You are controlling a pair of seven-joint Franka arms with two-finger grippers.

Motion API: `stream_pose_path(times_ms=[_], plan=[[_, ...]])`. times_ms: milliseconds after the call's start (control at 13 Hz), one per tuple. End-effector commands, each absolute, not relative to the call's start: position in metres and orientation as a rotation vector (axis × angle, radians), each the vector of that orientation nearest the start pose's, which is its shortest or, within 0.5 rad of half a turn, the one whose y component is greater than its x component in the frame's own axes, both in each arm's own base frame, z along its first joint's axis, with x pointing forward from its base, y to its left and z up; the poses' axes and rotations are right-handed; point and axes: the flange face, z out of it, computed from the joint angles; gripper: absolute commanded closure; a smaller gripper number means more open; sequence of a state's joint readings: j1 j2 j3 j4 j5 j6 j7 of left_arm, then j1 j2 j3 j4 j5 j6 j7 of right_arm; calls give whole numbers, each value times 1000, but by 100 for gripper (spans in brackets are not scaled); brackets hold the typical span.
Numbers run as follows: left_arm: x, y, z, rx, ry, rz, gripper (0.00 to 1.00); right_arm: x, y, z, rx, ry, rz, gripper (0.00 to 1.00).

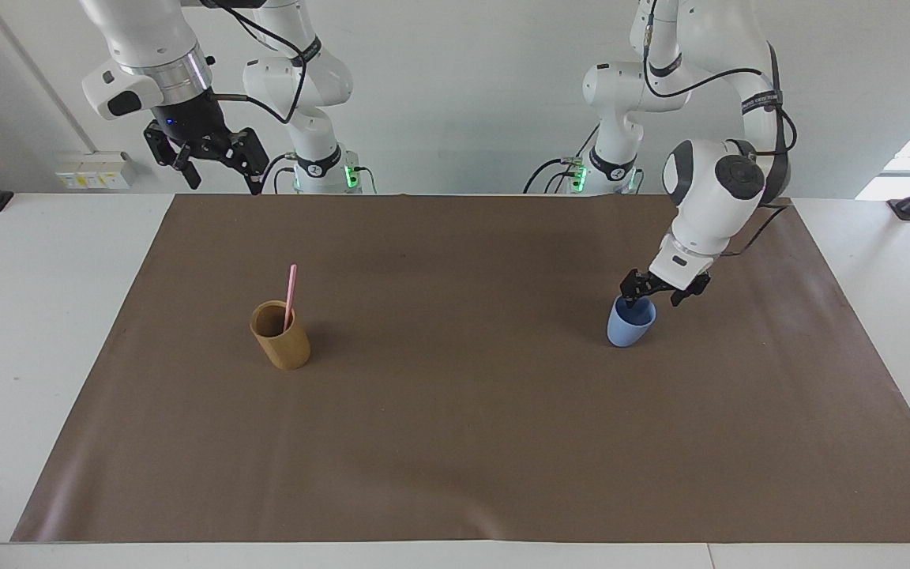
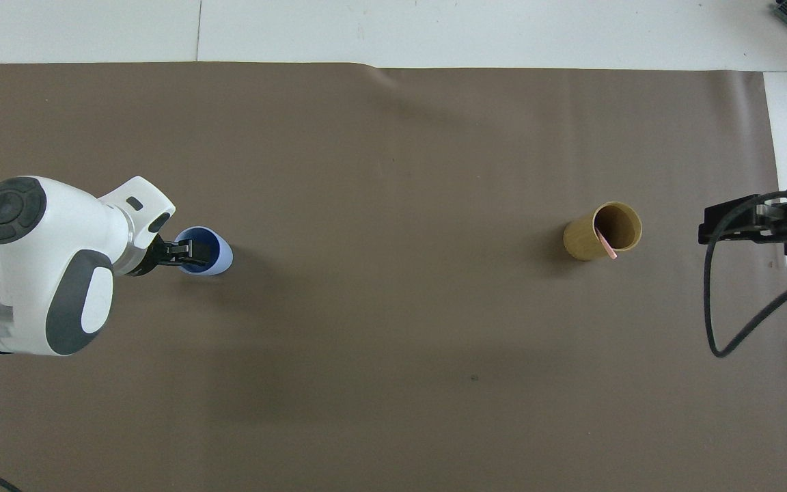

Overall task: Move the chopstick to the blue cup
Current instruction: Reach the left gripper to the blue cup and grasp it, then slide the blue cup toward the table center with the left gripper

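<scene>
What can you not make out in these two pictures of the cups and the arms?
1. Chopstick: its lower part, in both views, is hidden inside the tan holder.
2. Left gripper: whether it touches the blue cup; its jaws cover the rim in the overhead view.
3. Right gripper: its arm is cut off by the overhead view's edge.

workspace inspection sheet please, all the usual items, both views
surface: brown mat on a white table
job's things: chopstick stands in the tan holder; blue cup upright
clutter: nothing seen
grippers: left gripper open at the blue cup's rim; right gripper open, waits raised over its end of the table
cables: black cable loops by the right gripper
surroundings: white wall, socket strip
</scene>
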State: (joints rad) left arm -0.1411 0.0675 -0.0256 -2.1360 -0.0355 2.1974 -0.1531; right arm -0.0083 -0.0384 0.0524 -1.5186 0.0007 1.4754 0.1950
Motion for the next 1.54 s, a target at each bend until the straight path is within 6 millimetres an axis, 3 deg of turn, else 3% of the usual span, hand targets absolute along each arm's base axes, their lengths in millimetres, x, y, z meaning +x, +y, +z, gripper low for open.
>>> stream_pose_path(times_ms=[0,538,769,923,1154,1462], plan=[[543,-90,376,-3169,-23,2,100,529,21,661,-3107,257,2,0],[562,-96,397,-3222,-96,52,100,529,21,661,-3107,257,2,0],[570,-115,447,-3235,-89,-15,100,529,21,661,-3107,257,5,0],[569,-175,471,-3234,-158,-52,100,529,21,661,-3107,257,5,0],[544,-271,484,-3213,-172,-97,100,529,21,661,-3107,247,4,0],[535,-345,467,-3216,-142,-74,100,529,20,661,-3107,252,4,0]])
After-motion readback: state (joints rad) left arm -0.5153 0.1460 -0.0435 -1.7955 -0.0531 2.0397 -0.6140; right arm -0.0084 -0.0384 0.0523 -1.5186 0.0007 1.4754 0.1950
